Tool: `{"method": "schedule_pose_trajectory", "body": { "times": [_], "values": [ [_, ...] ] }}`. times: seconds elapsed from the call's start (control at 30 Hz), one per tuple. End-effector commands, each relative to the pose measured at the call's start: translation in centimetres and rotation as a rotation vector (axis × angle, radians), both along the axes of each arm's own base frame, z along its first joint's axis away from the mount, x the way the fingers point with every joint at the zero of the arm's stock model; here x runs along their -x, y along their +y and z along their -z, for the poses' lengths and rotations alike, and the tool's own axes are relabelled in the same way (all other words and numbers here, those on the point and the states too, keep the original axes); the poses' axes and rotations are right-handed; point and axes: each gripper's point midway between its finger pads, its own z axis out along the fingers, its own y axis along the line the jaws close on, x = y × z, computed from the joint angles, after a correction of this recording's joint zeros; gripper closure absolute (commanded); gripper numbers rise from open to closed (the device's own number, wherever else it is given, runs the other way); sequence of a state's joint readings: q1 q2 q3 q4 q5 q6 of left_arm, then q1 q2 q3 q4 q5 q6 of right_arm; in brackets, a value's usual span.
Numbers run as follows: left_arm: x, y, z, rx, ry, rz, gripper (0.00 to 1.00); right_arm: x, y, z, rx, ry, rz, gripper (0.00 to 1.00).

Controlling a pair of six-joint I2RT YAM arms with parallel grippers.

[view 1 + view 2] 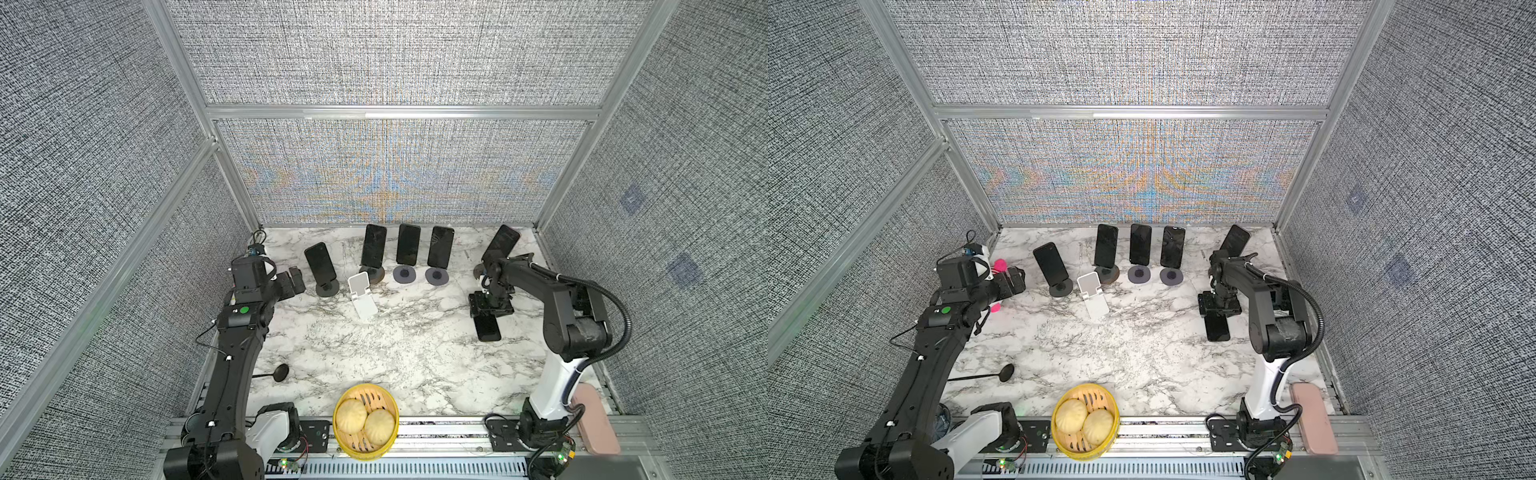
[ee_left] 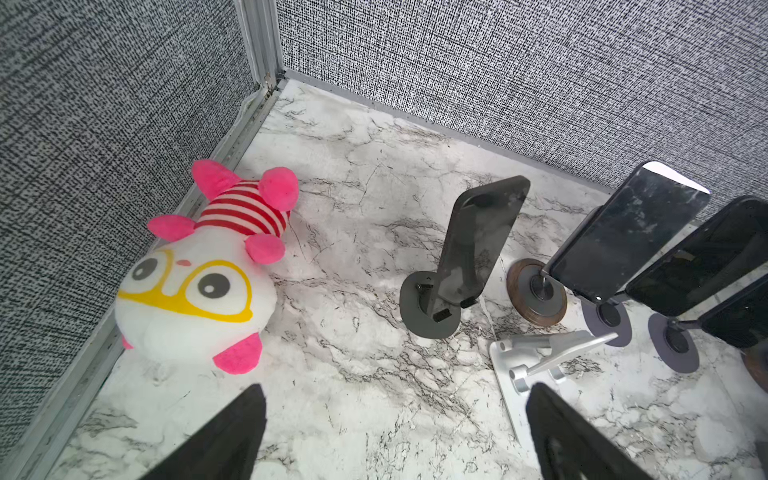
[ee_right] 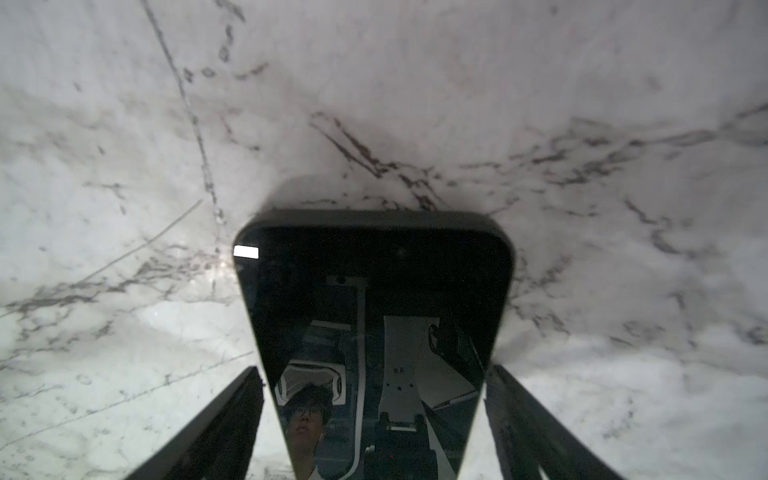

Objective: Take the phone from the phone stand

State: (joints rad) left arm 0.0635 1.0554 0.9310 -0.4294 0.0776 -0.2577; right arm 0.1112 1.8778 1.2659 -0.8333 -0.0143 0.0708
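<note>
A black phone [image 1: 487,327] [image 3: 374,316] lies flat, screen up, on the marble table [image 1: 399,353] at the right. My right gripper [image 1: 491,306] [image 3: 374,374] points down over its far end; the fingers [image 3: 232,419] straddle the phone with a thin gap on each side, so it is open. A white folding phone stand [image 1: 362,296] [image 2: 536,361] sits empty near the middle. My left gripper [image 1: 296,281] [image 2: 397,390] hovers open at the left, holding nothing, facing a dark phone on a round-based stand [image 2: 478,245].
Several more black phones lean on round-based stands [image 1: 405,274] along the back wall, one [image 1: 502,242] behind my right arm. A pink-and-white plush toy [image 2: 203,270] lies in the back left corner. A yellow steamer with buns [image 1: 365,422] and a black spoon [image 1: 279,372] sit at the front.
</note>
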Motion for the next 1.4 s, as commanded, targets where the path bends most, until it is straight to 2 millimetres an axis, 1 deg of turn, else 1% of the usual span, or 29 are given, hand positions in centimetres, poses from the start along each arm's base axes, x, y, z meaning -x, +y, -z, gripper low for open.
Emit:
{"method": "schedule_pose_trajectory", "body": {
  "times": [0.0, 0.03, 0.13, 0.2, 0.27, 0.37, 0.43, 0.53, 0.6, 0.7, 0.8, 0.9, 1.07, 1.17, 1.37],
  "values": [
    [-0.1, -0.1, 0.0, -0.061, 0.003, -0.010, 0.01, 0.5, -0.2, -1.8, 0.004, -0.034, 0.035, 0.06],
    [-0.1, -0.5, -0.3, -0.084, -0.004, -0.009, 0.01, 0.6, -0.2, -2.5, 0.001, -0.052, 0.044, 0.01],
    [0.2, -1.9, -1.4, -0.182, -0.040, -0.030, 0.01, 1.3, -0.1, -4.2, -0.005, -0.098, 0.064, 0.01],
    [0.0, -2.8, -1.7, -0.204, -0.067, -0.063, 0.01, 1.9, 0.1, -5.2, -0.011, -0.123, 0.074, 0.01],
    [-0.6, -3.5, -1.6, -0.202, -0.091, -0.107, 0.01, 2.3, 0.4, -6.1, -0.022, -0.154, 0.086, 0.01],
    [-2.2, -4.9, -1.4, -0.207, -0.083, -0.150, 0.01, 3.0, 1.4, -7.2, -0.054, -0.196, 0.088, 0.01],
    [-3.2, -5.2, -1.2, -0.243, -0.052, -0.191, 0.01, 3.3, 2.3, -7.8, -0.067, -0.214, 0.063, 0.01],
    [-5.3, -6.2, -1.4, -0.202, -0.044, -0.218, 0.01, 3.9, 3.5, -8.4, -0.069, -0.225, 0.013, 0.01],
    [-6.7, -7.2, -1.4, -0.162, -0.040, -0.210, 0.01, 4.1, 3.8, -8.7, -0.069, -0.234, 0.000, 0.01],
    [-8.5, -8.0, -1.0, -0.154, -0.016, -0.220, 0.01, 4.2, 3.9, -9.0, -0.077, -0.251, -0.004, 0.01],
    [-10.1, -8.2, -0.6, -0.154, -0.009, -0.253, 0.01, 4.3, 4.1, -9.2, -0.090, -0.265, -0.010, 0.01],
    [-11.2, -8.2, -0.2, -0.163, -0.018, -0.281, 0.01, 4.6, 4.4, -9.3, -0.104, -0.268, -0.019, 0.01],
    [-12.1, -7.2, 0.8, -0.228, -0.004, -0.330, 0.01, 5.6, 4.2, -9.2, -0.099, -0.264, -0.041, 0.01],
    [-12.5, -6.9, 1.5, -0.232, 0.002, -0.346, 0.01, 6.0, 4.0, -9.3, -0.095, -0.268, -0.051, 0.01],
    [-13.2, -6.0, 3.3, -0.235, 0.035, -0.369, 0.01, 6.1, 4.0, -9.6, -0.100, -0.282, -0.051, 0.01]
  ]
}}
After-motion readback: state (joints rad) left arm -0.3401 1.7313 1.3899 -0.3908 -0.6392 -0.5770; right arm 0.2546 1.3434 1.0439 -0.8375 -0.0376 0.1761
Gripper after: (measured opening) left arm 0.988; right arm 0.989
